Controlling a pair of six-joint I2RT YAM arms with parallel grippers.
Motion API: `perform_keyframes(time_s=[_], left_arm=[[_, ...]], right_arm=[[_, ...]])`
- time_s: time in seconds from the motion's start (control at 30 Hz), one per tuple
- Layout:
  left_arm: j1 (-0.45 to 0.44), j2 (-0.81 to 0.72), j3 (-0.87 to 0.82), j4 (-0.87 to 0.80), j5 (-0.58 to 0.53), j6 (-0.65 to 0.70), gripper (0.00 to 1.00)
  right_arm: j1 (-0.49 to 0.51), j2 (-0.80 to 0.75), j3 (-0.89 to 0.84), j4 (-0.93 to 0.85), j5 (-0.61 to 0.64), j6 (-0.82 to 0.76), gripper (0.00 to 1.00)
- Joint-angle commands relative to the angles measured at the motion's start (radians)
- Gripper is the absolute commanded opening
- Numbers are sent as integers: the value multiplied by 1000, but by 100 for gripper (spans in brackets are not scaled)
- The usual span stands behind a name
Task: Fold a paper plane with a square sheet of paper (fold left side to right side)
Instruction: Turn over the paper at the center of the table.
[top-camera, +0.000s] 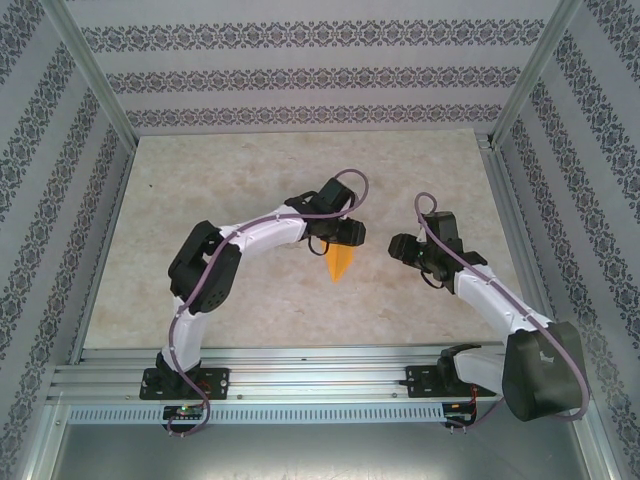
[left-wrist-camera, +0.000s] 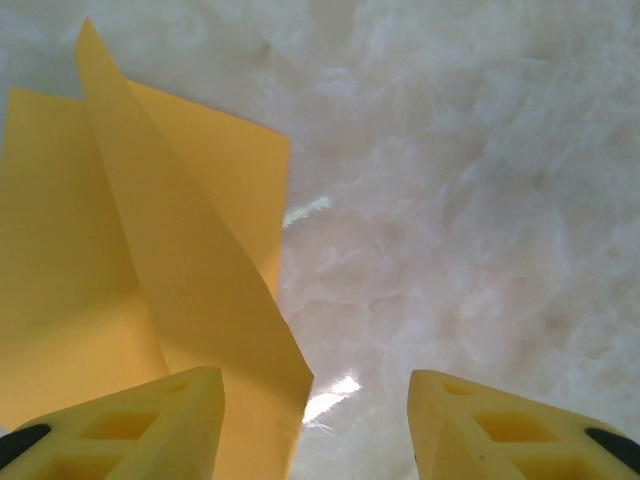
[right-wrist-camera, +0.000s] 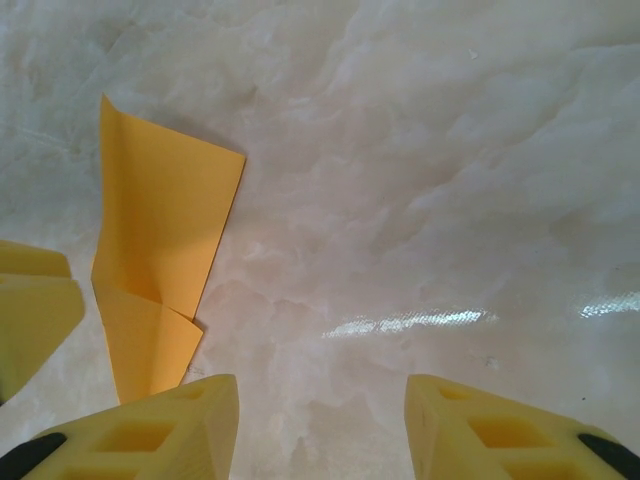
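Looking down from above, you see the paper (top-camera: 340, 263) lying on the marbled table (top-camera: 250, 200). It is folded into a narrow orange-yellow wedge whose point aims toward the arm bases. The left gripper (top-camera: 343, 238) hangs right over the paper's far, wide end. The right gripper (top-camera: 400, 247) sits near the paper on its right side, apart from it.

From the left wrist camera, you see the paper (left-wrist-camera: 120, 250) in layers: a flat part underneath and one flap lifting off it along a slanted crease. The flap runs from a sharp tip down to a corner just beside one yellow finger (left-wrist-camera: 140, 420). The left gripper's jaws stand moderately apart and grip nothing. That corner of the paper pokes a little way into the gap from the nearer finger's side. You cannot tell whether the paper touches that finger. The other finger (left-wrist-camera: 510, 425) is over bare table, clear of the paper.

From the right wrist camera, the paper (right-wrist-camera: 165, 210) lies ahead of the right gripper's jaws and off to one side, with a crease across its narrow end. These jaws also stand moderately apart, with bare table between them. One finger (right-wrist-camera: 150, 425) is just beside the paper's near tip. A finger of the left gripper (right-wrist-camera: 35, 310) shows close against the paper's other edge.
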Motion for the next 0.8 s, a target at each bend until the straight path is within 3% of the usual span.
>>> perform_keyframes(time_s=[0.0,0.17,0.47,0.77], left_arm=[[-21,59,65,-140,-117,50,52],[-31,96,94,-193,-183,61,45],[-8,-3,46,-120,-126,64,6],[89,-281,-169,205,29,-68,3]], right_arm=[[-20,-28,1,-16,28,-17,48],[-31,-43,-8,-17,20,-19,49],[-53,-109,-51,135,-184,27,53],[-29,-198,-121,404,-340,217,60]])
